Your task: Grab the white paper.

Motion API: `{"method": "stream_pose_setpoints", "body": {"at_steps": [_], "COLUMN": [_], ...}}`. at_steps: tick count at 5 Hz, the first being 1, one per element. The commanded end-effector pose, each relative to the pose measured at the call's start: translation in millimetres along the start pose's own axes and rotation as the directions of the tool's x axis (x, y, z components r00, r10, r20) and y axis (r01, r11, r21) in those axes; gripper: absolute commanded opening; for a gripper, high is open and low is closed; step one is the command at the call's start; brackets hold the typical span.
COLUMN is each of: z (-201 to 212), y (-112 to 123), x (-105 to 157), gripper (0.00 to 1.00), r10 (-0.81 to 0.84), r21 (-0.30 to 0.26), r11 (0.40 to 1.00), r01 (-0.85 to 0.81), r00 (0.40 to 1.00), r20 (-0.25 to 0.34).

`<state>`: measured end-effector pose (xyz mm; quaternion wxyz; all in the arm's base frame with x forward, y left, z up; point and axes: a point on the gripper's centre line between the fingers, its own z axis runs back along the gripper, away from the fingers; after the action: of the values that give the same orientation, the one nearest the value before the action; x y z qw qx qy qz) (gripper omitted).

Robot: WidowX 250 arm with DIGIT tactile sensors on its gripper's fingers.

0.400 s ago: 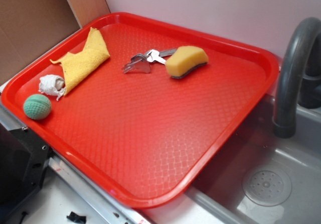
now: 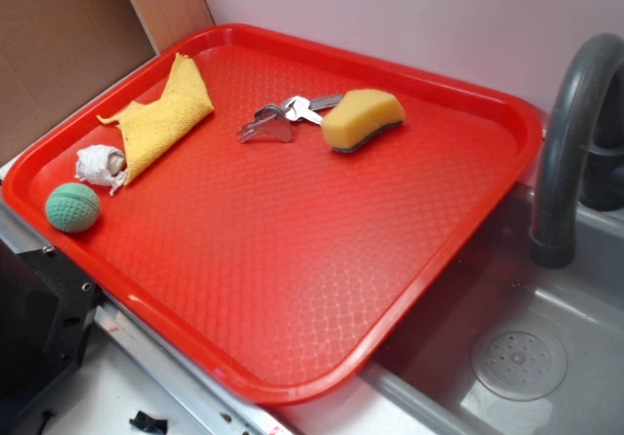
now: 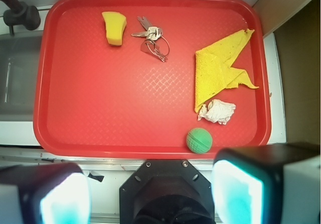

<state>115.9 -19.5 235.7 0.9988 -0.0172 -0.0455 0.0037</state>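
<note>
Paper first: the white paper (image 3: pixel 217 111), a small crumpled wad with greyish creases, lies on the red tray (image 3: pixel 100 108) at about 4 o'clock from the tray's middle in the wrist view. It touches the lower tip of the yellow cloth (image 3: pixel 218 68), which spreads up toward 2 o'clock. Just below the wad, toward 6 o'clock, sits the green ball (image 3: pixel 199 140), close to it but apart, near the tray's near rim.

At 11 o'clock on the tray rests a yellow sponge (image 3: pixel 115 28), and just beside it, at 12 o'clock, a bunch of keys (image 3: pixel 152 37) on a ring. The sponge and keys are well apart from the paper.

In the exterior view the wad (image 2: pixel 100 166) shows at the tray's left edge, tucked against the cloth's end, with the ball (image 2: pixel 72 207) beside it. A grey sink (image 2: pixel 546 357) with a dark faucet (image 2: pixel 570 142) lies next to the tray (image 2: pixel 292 259).

The gripper (image 3: pixel 150 196) hangs high over the tray's near edge, its jaws spread wide apart with nothing between them, and well clear of the paper.
</note>
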Motion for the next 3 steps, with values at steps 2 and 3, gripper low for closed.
{"method": "stream_pose_setpoints", "body": {"at_steps": [2, 3], "z": [-44.1, -61.3], "y": [38.8, 54.1], "x": [37.8, 40.9], "gripper": [1.0, 1.0], "r10": [-0.464, -0.597], "r21": [-0.122, -0.088], "r11": [0.873, 0.793], "r01": [0.471, 0.603], "r00": [0.882, 0.797], "r20": [0.086, 0.091]}}
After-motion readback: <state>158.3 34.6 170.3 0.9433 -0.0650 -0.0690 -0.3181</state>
